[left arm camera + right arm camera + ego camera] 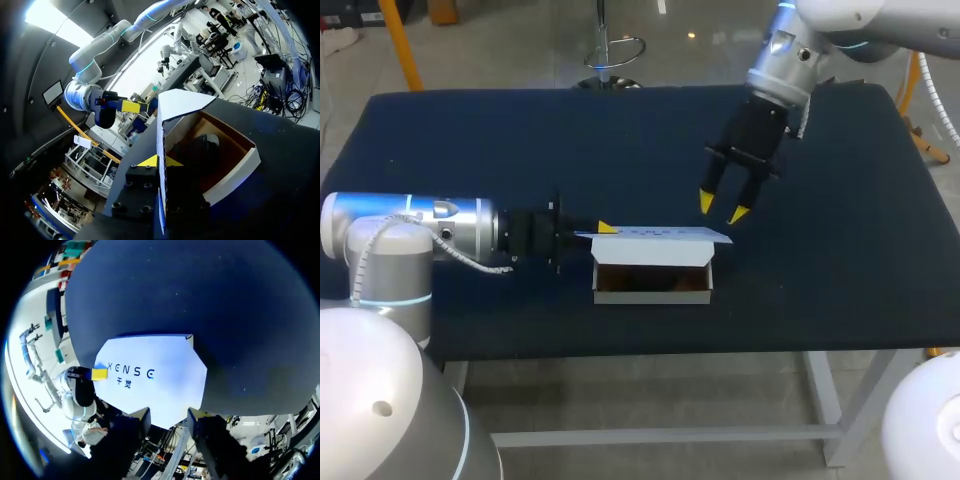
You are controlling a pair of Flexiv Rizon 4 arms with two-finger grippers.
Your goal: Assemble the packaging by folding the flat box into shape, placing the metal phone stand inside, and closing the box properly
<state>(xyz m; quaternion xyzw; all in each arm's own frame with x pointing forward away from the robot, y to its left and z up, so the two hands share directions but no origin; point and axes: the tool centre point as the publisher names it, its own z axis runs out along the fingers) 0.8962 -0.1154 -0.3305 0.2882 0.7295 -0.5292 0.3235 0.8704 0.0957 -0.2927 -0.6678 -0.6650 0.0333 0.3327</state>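
A white box (652, 284) with a brown inside stands open near the table's front edge. Its lid (655, 235) is held out flat above it, and my left gripper (606, 228) is shut on the lid's left end. In the left wrist view the yellow tips (160, 161) pinch the thin lid (175, 102), with the dark metal phone stand (202, 147) lying inside the box (235, 172). My right gripper (722, 208) hangs open just above and behind the lid's right end, touching nothing. In the right wrist view it (167, 420) looks down on the white lid (160, 385).
The table (470, 140) is covered in dark blue cloth. My left arm (420, 228) lies low across its left side, and my right arm (785, 60) comes down from the far right.
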